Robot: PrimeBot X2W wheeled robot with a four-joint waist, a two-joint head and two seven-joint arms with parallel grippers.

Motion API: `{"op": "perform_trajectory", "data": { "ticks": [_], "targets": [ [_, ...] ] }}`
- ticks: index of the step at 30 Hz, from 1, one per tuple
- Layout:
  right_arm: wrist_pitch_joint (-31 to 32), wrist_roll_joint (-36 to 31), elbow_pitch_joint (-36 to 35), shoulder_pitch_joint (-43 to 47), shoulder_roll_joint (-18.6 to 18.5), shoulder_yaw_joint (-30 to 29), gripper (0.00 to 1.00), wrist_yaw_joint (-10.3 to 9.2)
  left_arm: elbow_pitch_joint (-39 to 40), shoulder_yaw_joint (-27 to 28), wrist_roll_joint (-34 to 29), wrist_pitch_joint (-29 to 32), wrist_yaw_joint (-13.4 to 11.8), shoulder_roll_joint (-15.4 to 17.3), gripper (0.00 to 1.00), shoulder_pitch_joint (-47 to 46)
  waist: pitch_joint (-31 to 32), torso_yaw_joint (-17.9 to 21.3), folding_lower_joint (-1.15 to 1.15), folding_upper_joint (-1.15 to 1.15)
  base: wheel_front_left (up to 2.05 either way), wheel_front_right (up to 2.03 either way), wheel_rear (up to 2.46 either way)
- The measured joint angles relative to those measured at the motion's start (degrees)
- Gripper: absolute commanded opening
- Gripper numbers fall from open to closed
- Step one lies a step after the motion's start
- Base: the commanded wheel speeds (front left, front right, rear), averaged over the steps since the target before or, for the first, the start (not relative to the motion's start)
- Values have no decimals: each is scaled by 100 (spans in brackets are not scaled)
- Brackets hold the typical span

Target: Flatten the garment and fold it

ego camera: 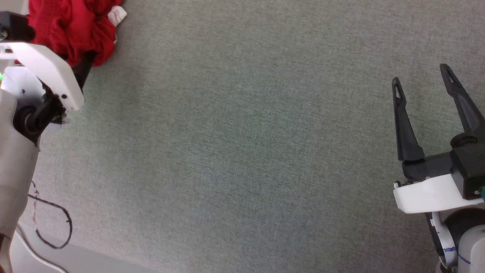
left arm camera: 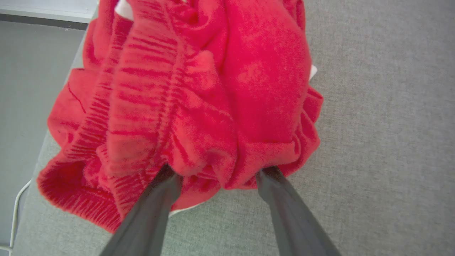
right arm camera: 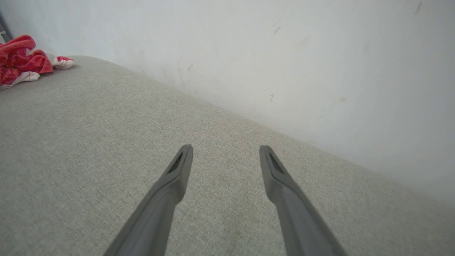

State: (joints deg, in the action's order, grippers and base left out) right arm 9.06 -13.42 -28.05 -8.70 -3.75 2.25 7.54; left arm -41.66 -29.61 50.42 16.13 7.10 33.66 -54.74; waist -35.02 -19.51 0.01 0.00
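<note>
The garment (ego camera: pixel 72 26) is a crumpled bright red heap with a bit of white trim, at the far left corner of the grey fabric surface. The left wrist view shows its ribbed elastic waistband (left arm camera: pixel 142 106) bunched on top. My left gripper (left arm camera: pixel 218 172) is open, its two dark fingertips pushed into the near edge of the heap with a fold of red cloth between them. My right gripper (ego camera: pixel 421 75) stands open over bare fabric at the right, far from the garment (right arm camera: pixel 21 58), with nothing between its fingers (right arm camera: pixel 181 167).
The grey fabric surface (ego camera: pixel 242 151) stretches wide between the two arms. A white wall (right arm camera: pixel 284 53) borders its far side. The surface's left edge (left arm camera: pixel 42 149) runs just beside the heap. A thin dark cable (ego camera: pixel 53 227) loops at the lower left corner.
</note>
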Motion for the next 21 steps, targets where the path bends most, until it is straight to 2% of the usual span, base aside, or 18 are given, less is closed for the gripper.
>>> {"op": "perform_trajectory", "data": {
  "ticks": [10, 21],
  "targets": [
    [-114, 36, 163, -8, 18, -22, 100, 0, -135, -430, 474, -263, 0, 149, 0, -116, 138, -11, -1, 0, 0, 0, 0],
    [-604, 401, 754, -14, 75, -76, 100, 0, -196, -544, 619, -526, 0, 715, 0, -477, 782, -12, -1, 0, 0, 0, 0]
  ]
}}
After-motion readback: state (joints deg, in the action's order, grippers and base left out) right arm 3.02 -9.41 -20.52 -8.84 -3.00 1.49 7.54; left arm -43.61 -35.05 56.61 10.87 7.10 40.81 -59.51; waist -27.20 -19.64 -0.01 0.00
